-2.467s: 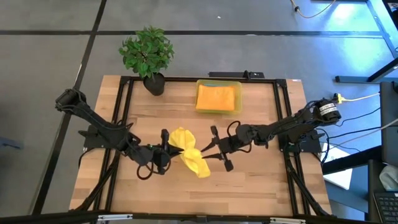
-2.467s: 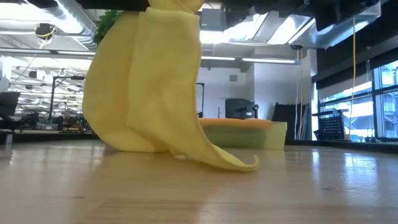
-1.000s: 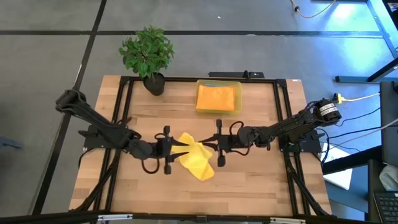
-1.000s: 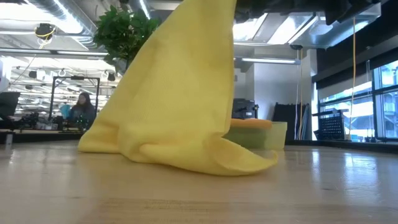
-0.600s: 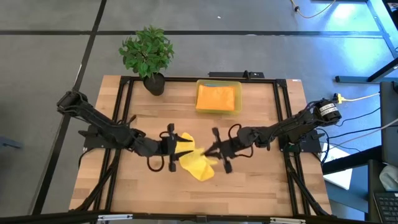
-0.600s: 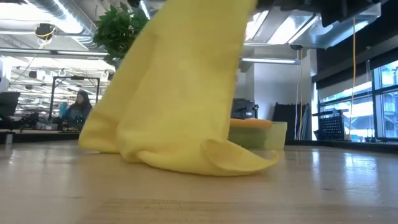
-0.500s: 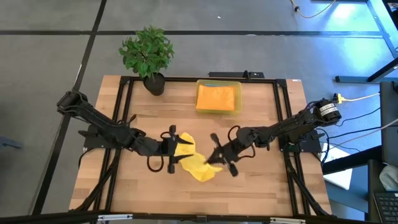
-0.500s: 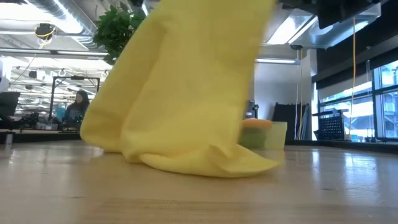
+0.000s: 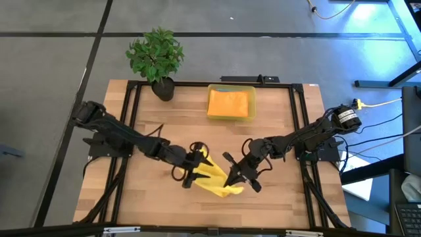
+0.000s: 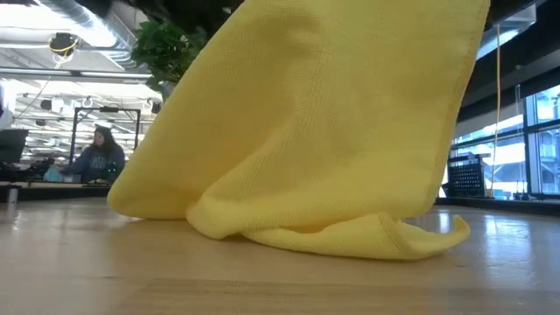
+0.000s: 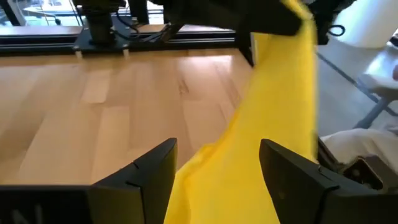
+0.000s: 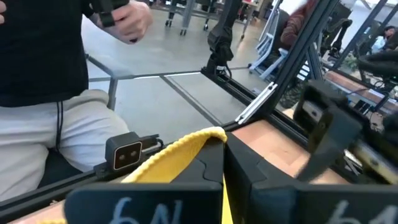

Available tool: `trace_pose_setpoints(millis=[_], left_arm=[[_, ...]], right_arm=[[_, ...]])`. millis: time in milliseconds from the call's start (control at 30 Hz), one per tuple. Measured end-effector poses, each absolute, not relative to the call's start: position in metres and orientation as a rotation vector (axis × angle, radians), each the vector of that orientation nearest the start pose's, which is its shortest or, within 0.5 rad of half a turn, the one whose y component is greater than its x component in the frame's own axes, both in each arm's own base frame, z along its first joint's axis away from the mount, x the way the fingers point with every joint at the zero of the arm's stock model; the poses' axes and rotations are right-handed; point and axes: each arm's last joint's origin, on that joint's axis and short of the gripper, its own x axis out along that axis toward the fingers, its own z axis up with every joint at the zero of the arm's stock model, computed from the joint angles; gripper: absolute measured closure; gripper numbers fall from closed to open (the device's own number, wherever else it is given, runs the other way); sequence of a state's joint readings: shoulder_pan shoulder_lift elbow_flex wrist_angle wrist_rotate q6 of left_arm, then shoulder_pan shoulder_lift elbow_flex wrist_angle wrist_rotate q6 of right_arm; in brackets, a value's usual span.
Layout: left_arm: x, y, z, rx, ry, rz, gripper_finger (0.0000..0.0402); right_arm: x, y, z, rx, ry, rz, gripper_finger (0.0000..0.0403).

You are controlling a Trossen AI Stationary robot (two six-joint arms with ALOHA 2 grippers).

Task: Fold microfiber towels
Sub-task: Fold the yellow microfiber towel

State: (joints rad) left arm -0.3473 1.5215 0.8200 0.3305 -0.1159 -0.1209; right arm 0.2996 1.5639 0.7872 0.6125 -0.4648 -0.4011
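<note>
Clearly clamped, the right gripper (image 9: pixel 235 176) pinches an edge of the yellow towel (image 9: pixel 214 173) and lifts it off the table (image 9: pixel 276 197). Just beside it, the left gripper (image 9: pixel 195 168) stands released, fingers (image 11: pixel 152 171) spread either side of the cloth (not gripping). Farther off, a yellow bin (image 9: pixel 231 87) holds an orange towel (image 9: pixel 230 103).

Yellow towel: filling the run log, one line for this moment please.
yellow towel: mid-table, partly lifted | right gripper: shut on towel edge | left gripper: open beside it | orange towel: in bin
</note>
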Motion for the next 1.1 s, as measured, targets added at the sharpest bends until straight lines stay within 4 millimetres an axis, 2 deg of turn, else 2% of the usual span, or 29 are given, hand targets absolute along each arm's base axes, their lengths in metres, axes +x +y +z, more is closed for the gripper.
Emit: trace_pose_setpoints(millis=[267,367,500,633,733,833,967,1100], left_arm=[[0.324,-0.076,0.202,-0.073,0.404,-0.23,0.0181],[0.33,-0.071,0.194,-0.115,0.408,-0.325,0.0181],[0.336,-0.076,0.18,-0.17,0.423,-0.464,0.0181],[0.346,-0.087,0.17,-0.177,0.446,-0.523,0.0181],[0.355,-0.097,0.172,-0.166,0.431,-0.572,0.0181],[0.362,-0.106,0.183,-0.107,0.379,-0.584,0.0188],[0.364,-0.116,0.192,0.043,0.344,-0.57,0.024],[0.366,-0.119,0.202,0.152,0.387,-0.526,0.0345]], right_arm=[[0.307,0.111,0.222,-0.374,0.005,0.861,0.0401],[0.307,0.111,0.222,-0.381,-0.002,0.865,0.0401],[0.308,0.11,0.222,-0.39,0.006,0.82,0.0401],[0.31,0.108,0.222,-0.412,0.019,0.742,0.0401],[0.311,0.107,0.222,-0.424,0.029,0.695,0.0401],[0.311,0.106,0.221,-0.425,0.041,0.688,0.0401],[0.31,0.106,0.217,-0.423,0.079,0.696,0.0401],[0.309,0.106,0.214,-0.421,0.119,0.702,0.0401]])
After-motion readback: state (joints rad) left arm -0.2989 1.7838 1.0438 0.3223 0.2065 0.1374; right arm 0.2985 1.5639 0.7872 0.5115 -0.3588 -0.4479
